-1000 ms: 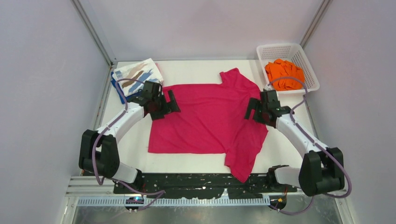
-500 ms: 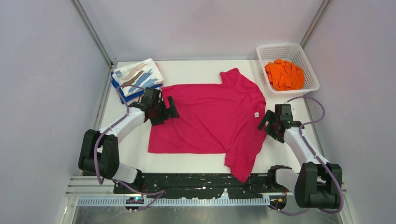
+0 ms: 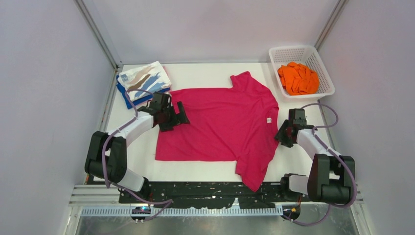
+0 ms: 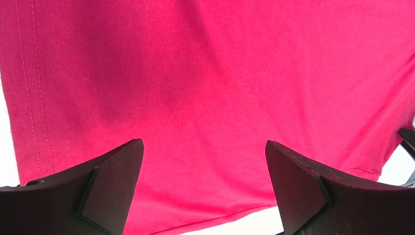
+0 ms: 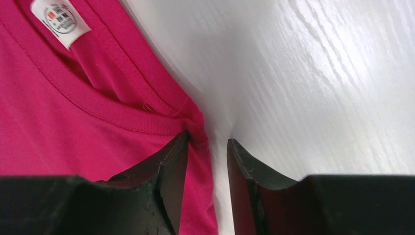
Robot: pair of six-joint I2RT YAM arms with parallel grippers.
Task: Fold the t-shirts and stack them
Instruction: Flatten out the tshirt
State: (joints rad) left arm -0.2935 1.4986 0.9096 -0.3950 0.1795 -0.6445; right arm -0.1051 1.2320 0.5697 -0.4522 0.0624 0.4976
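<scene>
magenta t-shirt (image 3: 220,122) collar lies inside half-parted right end effector (image 5: 208,139); left end effector (image 4: 203,143) wide apart over it.

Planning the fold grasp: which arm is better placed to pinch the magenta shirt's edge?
Right. The right gripper straddles the shirt's edge by the collar, jaws narrow. The left gripper hangs wide open over flat cloth, no edge between its fingers.
</scene>
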